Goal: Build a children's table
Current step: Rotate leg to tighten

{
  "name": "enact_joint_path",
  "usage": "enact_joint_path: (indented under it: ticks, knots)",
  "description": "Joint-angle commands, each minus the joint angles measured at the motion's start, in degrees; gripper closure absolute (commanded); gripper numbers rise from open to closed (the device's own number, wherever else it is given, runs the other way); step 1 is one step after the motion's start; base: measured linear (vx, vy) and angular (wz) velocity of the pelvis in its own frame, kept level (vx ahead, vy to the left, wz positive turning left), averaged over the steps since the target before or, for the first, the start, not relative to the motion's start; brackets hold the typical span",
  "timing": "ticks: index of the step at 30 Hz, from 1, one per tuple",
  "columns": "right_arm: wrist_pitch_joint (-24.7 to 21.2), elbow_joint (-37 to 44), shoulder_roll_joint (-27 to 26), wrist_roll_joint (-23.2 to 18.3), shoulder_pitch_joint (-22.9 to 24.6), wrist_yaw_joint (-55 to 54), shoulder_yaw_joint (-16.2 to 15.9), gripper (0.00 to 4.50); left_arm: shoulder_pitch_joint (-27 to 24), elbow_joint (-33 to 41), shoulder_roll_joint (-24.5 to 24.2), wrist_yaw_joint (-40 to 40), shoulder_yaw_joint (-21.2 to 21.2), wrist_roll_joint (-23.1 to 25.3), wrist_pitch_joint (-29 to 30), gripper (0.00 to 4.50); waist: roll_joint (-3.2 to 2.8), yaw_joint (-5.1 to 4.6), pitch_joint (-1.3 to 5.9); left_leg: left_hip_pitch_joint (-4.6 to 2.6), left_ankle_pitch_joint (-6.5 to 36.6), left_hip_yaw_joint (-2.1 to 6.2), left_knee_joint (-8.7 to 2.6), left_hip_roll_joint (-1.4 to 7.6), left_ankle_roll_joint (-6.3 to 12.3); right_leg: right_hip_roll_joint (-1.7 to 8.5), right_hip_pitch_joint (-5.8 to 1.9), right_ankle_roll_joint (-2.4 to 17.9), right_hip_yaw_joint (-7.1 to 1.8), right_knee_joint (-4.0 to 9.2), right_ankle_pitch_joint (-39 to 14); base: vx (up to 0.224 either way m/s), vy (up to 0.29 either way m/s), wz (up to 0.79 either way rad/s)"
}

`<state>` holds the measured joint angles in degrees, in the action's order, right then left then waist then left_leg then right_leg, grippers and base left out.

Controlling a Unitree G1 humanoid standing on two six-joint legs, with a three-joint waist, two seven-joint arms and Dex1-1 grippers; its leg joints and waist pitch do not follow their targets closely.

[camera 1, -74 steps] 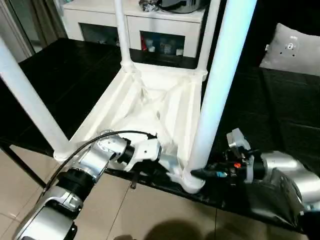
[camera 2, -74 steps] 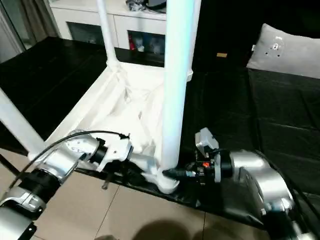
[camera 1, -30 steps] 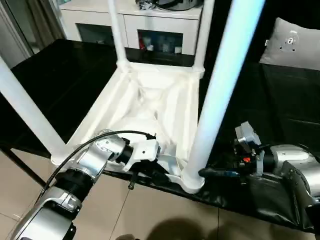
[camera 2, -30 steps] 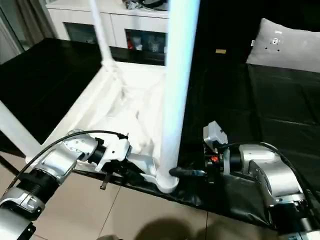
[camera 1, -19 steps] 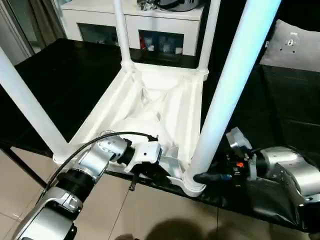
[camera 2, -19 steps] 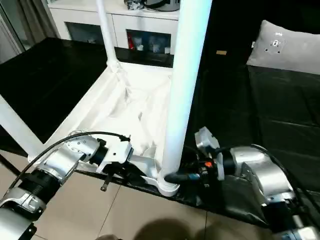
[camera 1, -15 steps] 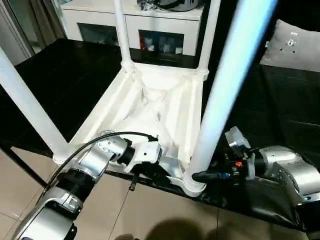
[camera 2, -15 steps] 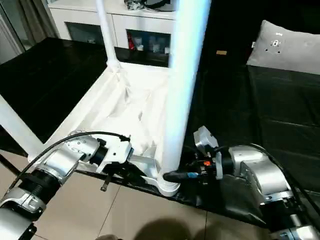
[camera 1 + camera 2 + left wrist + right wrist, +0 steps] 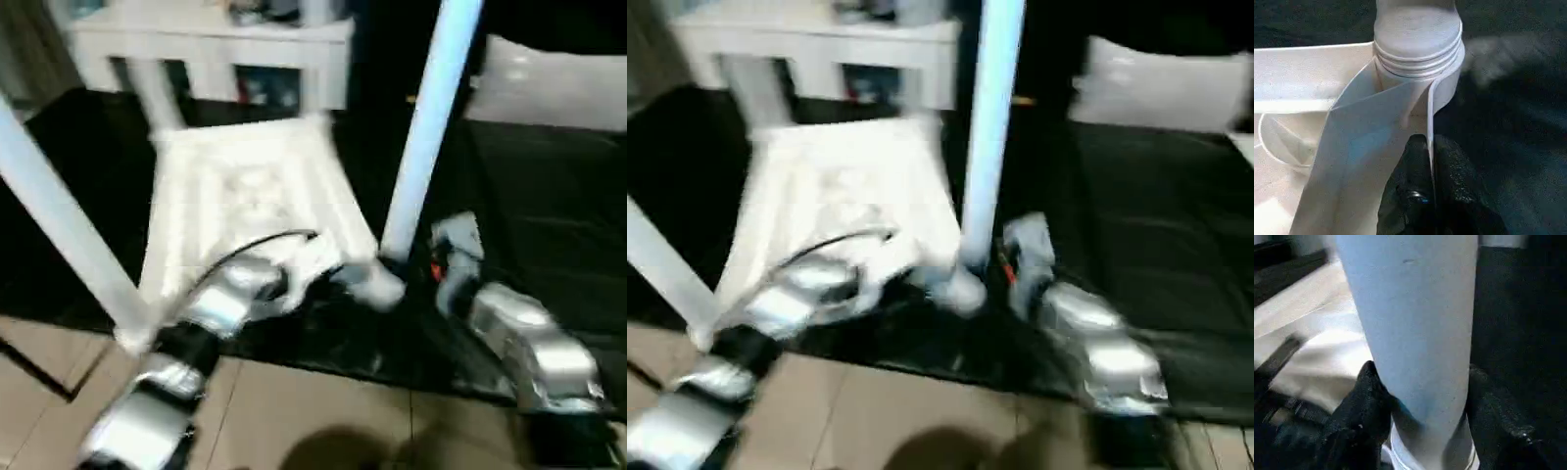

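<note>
Right wrist view: right pincer point(image 9: 1420, 416) clamped round near-corner leg point(image 9: 1410, 323) | left pincer point(image 9: 1430, 186) pinching tabletop point(image 9: 245, 186) rib beside socket point(image 9: 1418, 54) | table upside-down at worktop point(image 9: 549, 196) front edge | looks nearly finished, flipping left

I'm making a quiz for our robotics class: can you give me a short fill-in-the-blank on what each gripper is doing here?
1. The right gripper has its two fingers on either side of a white table ____.
2. The left gripper pinches a thin white ____ of the tabletop.
3. The tabletop lies on a ____ surface.

Missing words: leg; rib; black
</note>
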<state>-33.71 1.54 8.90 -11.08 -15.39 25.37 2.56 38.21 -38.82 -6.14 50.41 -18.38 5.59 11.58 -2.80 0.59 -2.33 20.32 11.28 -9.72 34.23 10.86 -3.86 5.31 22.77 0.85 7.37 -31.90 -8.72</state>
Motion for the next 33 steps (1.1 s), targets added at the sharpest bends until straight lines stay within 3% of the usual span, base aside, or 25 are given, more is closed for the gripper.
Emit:
enact_joint_path:
  ticks: [1, 3, 4, 5, 9, 11, 12, 15, 16, 17, 18, 19, 20, 21, 23, 24, 26, 27, 31, 32, 33]
  knots:
    - [-0.8, -1.1, -3.8, -0.8, -0.6, -2.7, -4.2, 2.51, 2.4, 1.3, 4.5, -3.9, 1.5, -2.3, -2.0, 4.5, 0.43, -0.08, 3.06, -0.15, 17.8, 1.24, -3.98, 0.81, 2.07, 3.19, -2.52, 0.2, -1.07, 6.6, -34.5, 0.0, 0.0, 0.0]
    - [1.6, -1.6, -4.8, 1.3, -0.8, -4.5, -4.9, 1.86, 2.5, 1.0, 5.5, -4.8, 0.9, -1.3, -2.6, 4.5, 0.86, -0.26, 3.32, 0.33, 15.6, 1.11, -4.21, 1.06, 3.19, 3.26, -2.75, 2.4, -1.87, 5.8, -29.3, 0.0, 0.0, 0.0]
    - [2.0, -1.1, -4.9, 1.4, -0.5, -3.9, -5.1, 1.86, 2.3, 1.5, 5.3, -4.4, 0.7, -1.0, -2.7, 4.5, 0.79, -0.18, 3.34, 0.5, 14.9, 1.16, -4.33, 1.18, 3.61, 3.33, -2.92, 3.0, -2.09, 5.47, -28.0, 0.0, 0.0, 0.0]
    - [2.3, -0.3, -5.1, 0.8, 0.0, -3.0, -4.9, 1.86, 2.0, 2.3, 4.8, -3.8, 0.7, -1.0, -2.7, 4.5, 0.34, -0.01, 3.38, 0.59, 13.9, 1.14, -4.42, 1.38, 4.33, 3.48, -3.01, 4.2, -2.48, 5.06, -25.9, 0.0, 0.0, 0.0]
    - [2.3, 2.4, -4.3, -0.8, 1.4, -0.1, -4.1, 1.37, 1.6, 2.7, 2.8, -2.2, 0.1, -0.3, -3.7, 4.5, 0.3, 0.4, 3.73, 0.76, 10.0, 0.76, -4.07, 1.58, 5.83, 3.59, -3.13, 7.5, -3.11, 4.1, -19.5, 0.0, 0.0, 0.0]
    - [2.6, 2.3, -0.2, -1.6, 2.2, 3.2, -3.6, 1.18, 1.5, 2.0, 0.6, -0.1, -0.5, -0.1, -5.1, 4.5, -0.04, 0.67, 3.74, 0.81, 9.4, 0.76, -3.98, 1.52, 6.16, 3.61, -3.22, 7.8, -3.14, 3.97, -18.7, 0.0, 0.0, 0.0]
    - [2.9, 1.9, 2.5, -1.8, 2.6, 5.3, -3.1, 1.04, 1.4, 1.7, -0.7, 1.5, -0.8, 0.1, -5.9, 4.5, 0.49, 1.12, 3.89, 1.03, 7.9, 0.68, -3.83, 1.49, 7.03, 3.63, -3.7, 7.7, -3.19, 3.65, -17.4, 0.0, 0.0, 0.0]
    - [4.2, 2.2, 7.9, -3.3, 3.2, 12.0, -1.7, 0.85, 0.6, 4.1, -3.8, 7.5, -1.3, -0.8, -7.7, 4.5, -0.44, 1.6, 3.92, 0.97, 7.0, 0.64, -3.78, 1.74, 7.42, 3.65, -3.5, 8.3, -3.22, 3.51, -16.6, 0.0, 0.0, 0.0]
    - [5.1, 2.4, 10.7, -4.1, 3.4, 16.3, -1.6, 0.74, -0.1, 5.6, -5.5, 11.2, -2.2, -1.2, -9.5, 4.5, -0.27, 1.72, 4.01, 0.94, 7.4, 0.58, -3.69, 1.74, 7.34, 3.56, -3.61, 8.4, -3.26, 3.51, -15.9, 0.0, 0.0, 0.0]
    - [5.8, 2.1, 12.2, -4.4, 3.3, 18.8, -1.6, 0.61, -0.2, 5.8, -6.3, 13.1, -2.7, -1.3, -10.9, 4.5, -0.67, 1.97, 4.07, 0.86, 7.4, 0.71, -3.7, 1.96, 7.55, 3.62, -3.61, 9.0, -3.31, 3.26, -14.7, 0.0, 0.0, 0.0]
    - [8.1, 1.2, 15.1, -4.4, 3.8, 23.7, -2.2, 0.52, -0.6, 6.3, -8.4, 16.5, -4.6, -0.4, -13.2, 4.5, 0.11, 2.02, 4.06, 0.83, 7.5, 0.51, -3.63, 2.02, 7.9, 3.5, -3.45, 9.5, -3.37, 3.18, -13.9, 0.0, 0.0, 0.0]
    - [8.6, 1.1, 15.8, -4.4, 4.0, 24.8, -2.3, 0.46, -0.8, 6.4, -8.8, 17.1, -5.1, -0.1, -13.6, 4.5, -0.18, 2.25, 4.04, 0.87, 7.7, 0.63, -3.69, 2.11, 8.01, 3.66, -3.56, 9.7, -3.37, 2.9, -13.9, 0.0, 0.0, 0.0]
    - [9.3, 0.9, 16.6, -4.3, 4.2, 26.0, -2.5, 0.46, -0.9, 6.6, -9.5, 17.9, -5.7, 0.2, -14.1, 4.5, -0.53, 2.52, 3.96, 0.57, 8.1, 0.47, -3.64, 2.23, 8.12, 3.58, -3.17, 9.8, -3.38, 3.06, -14.7, 0.0, 0.0, 0.0]
    - [10.2, 0.6, 18.3, -4.1, 4.5, 28.2, -3.0, 0.4, -1.2, 6.9, -10.5, 19.4, -6.6, 0.6, -14.6, 4.5, -0.52, 2.87, 3.88, 0.49, 8.2, 0.49, -3.7, 2.36, 7.78, 3.56, -3.11, 9.9, -3.36, 3.04, -15.2, 0.0, 0.0, 0.0]
    - [12.2, -0.7, 22.2, -5.7, 3.9, 35.8, -4.3, 0.12, -1.7, 7.4, -11.4, 23.9, -6.5, -1.7, -15.3, 4.5, -1.07, 3.34, 3.88, 0.02, 9.2, 0.33, -3.69, 2.49, 7.12, 3.43, -2.85, 10.4, -3.43, 3.06, -14.9, 0.0, 0.0, 0.0]
    - [14.2, -1.4, 23.9, -6.0, 3.6, 39.6, -5.2, 0.12, -2.1, 7.8, -11.8, 26.7, -6.7, -2.9, -16.2, 4.5, -0.3, 3.65, 3.9, 0.19, 9.5, 0.28, -3.71, 2.61, 7.17, 3.49, -3.13, 10.8, -3.48, 2.91, -14.3, 0.0, 0.0, 0.0]
    - [14.7, -1.5, 24.7, -6.3, 3.6, 41.7, -5.7, 0.12, -2.3, 8.1, -12.3, 28.1, -7.2, -3.0, -16.6, 4.5, -0.68, 4.29, 3.95, 0.23, 8.8, 0.3, -3.66, 2.79, 7.38, 3.68, -2.98, 11.2, -3.64, 2.57, -13.6, 0.0, 0.0, 0.0]
    - [14.1, -1.5, 25.8, -7.8, 3.2, 45.6, -6.5, 0.12, -3.0, 9.8, -13.4, 31.3, -8.0, -4.0, -16.7, 4.5, -0.33, 4.61, 3.98, 0.23, 9.2, 0.33, -3.62, 2.74, 7.39, 3.7, -3.04, 11.4, -3.58, 2.49, -13.7, 0.0, 0.0, 0.0]
    - [14.6, -3.6, 26.6, -8.8, 1.8, 50.6, -8.2, 0.12, -3.5, 10.9, -14.8, 34.3, -8.9, -4.9, -17.0, 4.5, -0.72, 4.9, 3.93, 0.31, 9.8, 0.31, -3.55, 2.66, 7.33, 3.67, -2.94, 11.4, -3.54, 2.57, -15.0, 0.0, 0.0, 0.0]
    - [14.9, -4.2, 26.8, -8.5, 1.7, 51.3, -8.6, 0.27, -3.6, 10.9, -15.0, 34.5, -9.1, -4.8, -17.2, 4.5, 0.53, 4.94, 3.79, 0.34, 10.2, 0.11, -3.61, 2.59, 7.06, 3.62, -2.92, 11.0, -3.59, 2.85, -16.4, 0.0, 0.0, 0.0]
    - [14.5, -4.7, 26.7, -8.6, 1.4, 51.8, -8.9, 0.47, -3.5, 10.9, -15.1, 34.4, -9.4, -4.5, -17.4, 4.5, 0.39, 5.41, 3.66, 0.35, 10.3, 0.22, -3.62, 2.52, 6.59, 3.88, -2.92, 10.3, -3.57, 2.72, -19.4, 0.0, 0.0, 0.0]
